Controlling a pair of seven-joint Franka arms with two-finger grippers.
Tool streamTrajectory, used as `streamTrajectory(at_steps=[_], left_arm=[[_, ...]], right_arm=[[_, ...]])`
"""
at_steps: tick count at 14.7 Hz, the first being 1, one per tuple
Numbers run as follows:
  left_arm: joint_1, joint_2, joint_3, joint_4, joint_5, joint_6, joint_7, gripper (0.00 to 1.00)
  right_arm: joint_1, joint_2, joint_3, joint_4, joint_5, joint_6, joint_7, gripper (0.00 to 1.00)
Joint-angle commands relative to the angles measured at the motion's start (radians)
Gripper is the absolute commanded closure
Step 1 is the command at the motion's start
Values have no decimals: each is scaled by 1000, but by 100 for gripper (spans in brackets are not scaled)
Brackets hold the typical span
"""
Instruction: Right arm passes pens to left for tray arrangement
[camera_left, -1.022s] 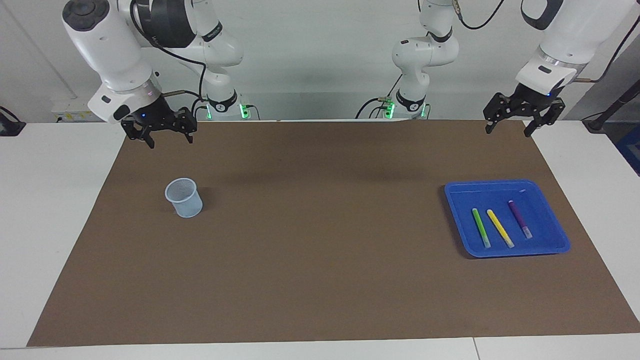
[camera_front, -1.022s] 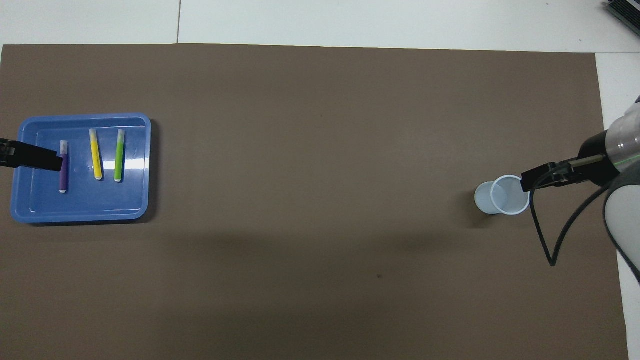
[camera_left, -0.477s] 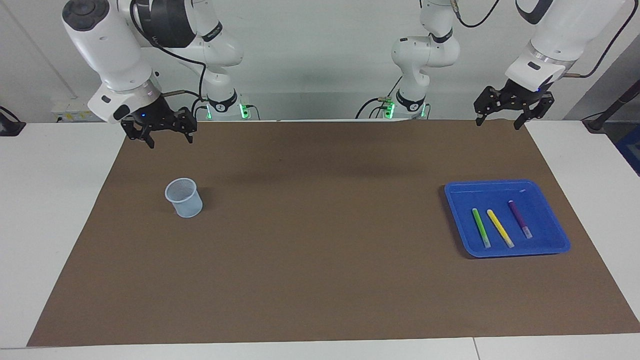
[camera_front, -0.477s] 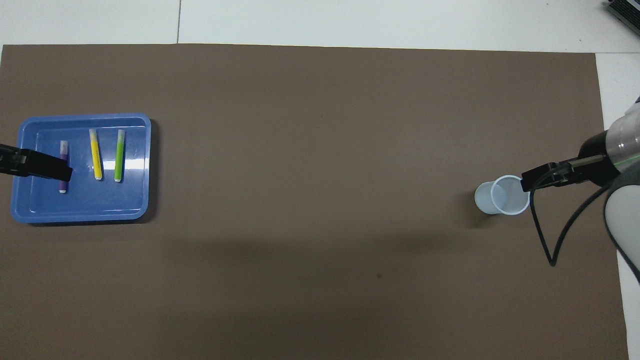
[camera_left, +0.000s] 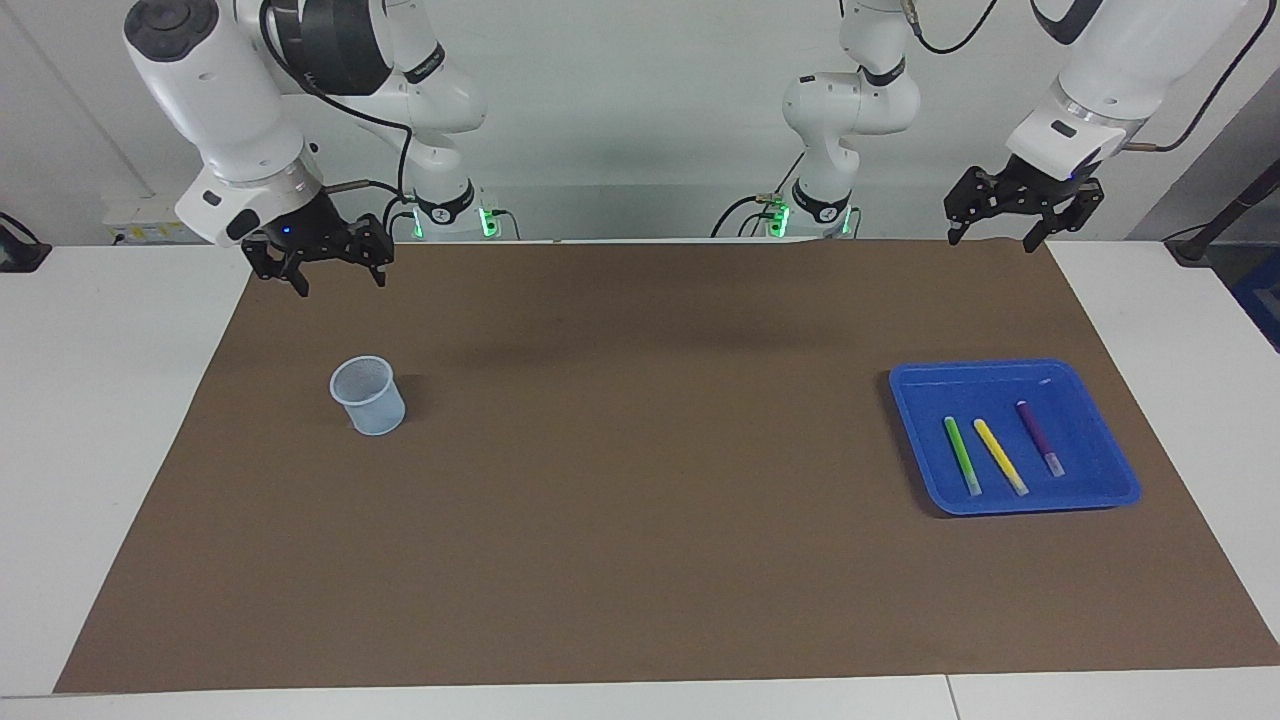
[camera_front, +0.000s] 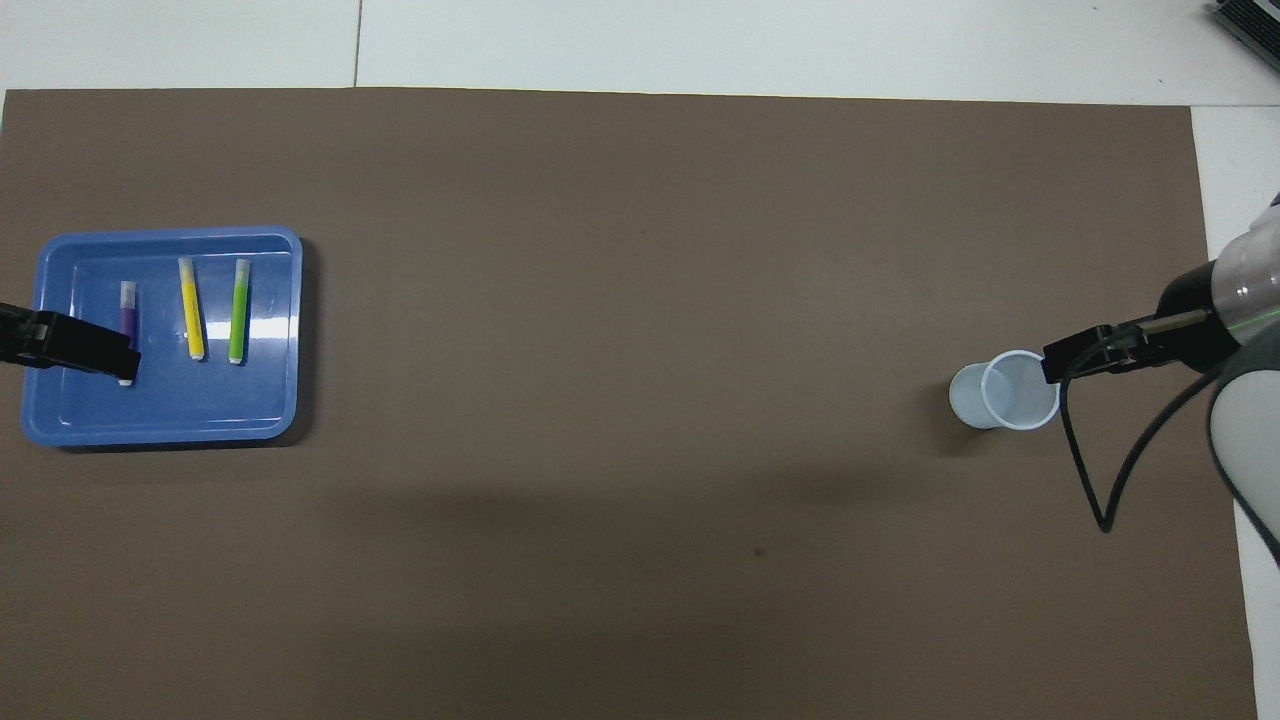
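cup: small translucent pale-blue mesh plastic cup, upright on the mat toward the right arm's end of the table, open mouth up, nothing visible inside
mat: large brown rectangular sheet, flat, covers most of the table top
table: white table, bare strips show around the mat on three sides
cup vs mat: cup sits well inside the mat's edge
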Motion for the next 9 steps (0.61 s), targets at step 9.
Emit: streamTrajectory(at_steps=[9], left_arm=[[-35,-6,25,14,23,-28,-14,0]], right_arm=[[0,-40,12,31,-16,-105,13,0]])
